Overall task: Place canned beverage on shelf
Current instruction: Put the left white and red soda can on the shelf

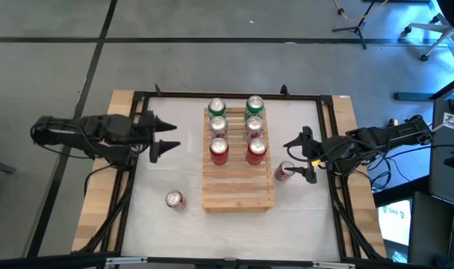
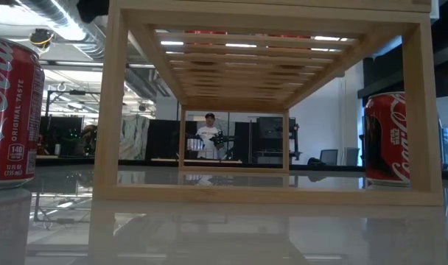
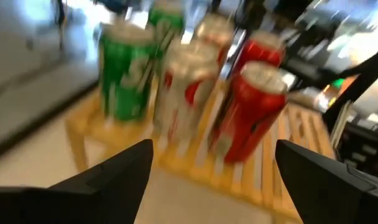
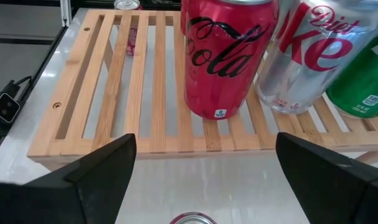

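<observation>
Just beside the shelf (image 1: 238,179), the right gripper (image 1: 305,158) hangs wide open and empty over a red can (image 1: 284,172), and a skewed close could topple it.

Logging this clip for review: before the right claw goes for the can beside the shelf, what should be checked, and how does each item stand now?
1. Right claw open: ok, fingers spread wide.
2. Right claw lined up with the red can beside the shelf: ok, the can's rim shows between the fingers.
3. Free space on the shelf: ok, six cans fill the far half; the near slats are bare.
4. Left claw out of the way: ok, open, on the shelf's other side.
5. Second loose red can upright on the table: ok.
6. Target can undented: cannot tell.
</observation>
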Motion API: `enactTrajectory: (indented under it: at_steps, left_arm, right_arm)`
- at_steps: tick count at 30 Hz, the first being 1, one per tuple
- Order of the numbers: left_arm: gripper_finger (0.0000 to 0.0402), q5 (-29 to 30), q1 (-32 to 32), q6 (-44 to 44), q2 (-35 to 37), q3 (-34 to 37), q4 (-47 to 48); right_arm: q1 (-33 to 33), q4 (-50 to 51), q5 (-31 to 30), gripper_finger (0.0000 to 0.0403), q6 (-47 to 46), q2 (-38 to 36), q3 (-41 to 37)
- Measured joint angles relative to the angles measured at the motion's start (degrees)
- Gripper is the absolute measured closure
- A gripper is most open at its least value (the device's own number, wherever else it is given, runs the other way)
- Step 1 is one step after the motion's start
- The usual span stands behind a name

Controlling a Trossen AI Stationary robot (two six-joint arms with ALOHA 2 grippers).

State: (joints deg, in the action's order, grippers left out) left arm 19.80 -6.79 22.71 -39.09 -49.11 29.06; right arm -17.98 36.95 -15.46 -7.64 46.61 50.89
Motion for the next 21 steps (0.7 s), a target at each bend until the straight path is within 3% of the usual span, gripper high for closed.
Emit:
enactTrajectory:
  at_steps: [4, 8, 15, 21]
  left_arm:
    - [0.0072, -4.16, -0.11, 5.75, -4.25, -5.6, 9.6]
    - [0.0072, -7.91, -2.09, 8.28, -9.02, -7.7, 11.44]
    - [0.0072, -8.16, -8.6, 8.92, -18.18, -11.65, 14.93]
    - [0.0072, -8.15, -14.75, 17.23, -23.99, -16.16, 23.52]
  right_arm:
    - [0.0, 0.19, 0.01, 0.0023, -0.02, 0.0, 0.0]
    - [0.0, 0.43, 0.02, 0.0023, -0.79, 0.0, 0.0]
    - [0.0, 0.48, 0.03, 0.0023, -1.22, 0.0, 0.0]
    - [0.0, 0.5, 0.04, 0.0023, -1.25, 0.0, 0.0]
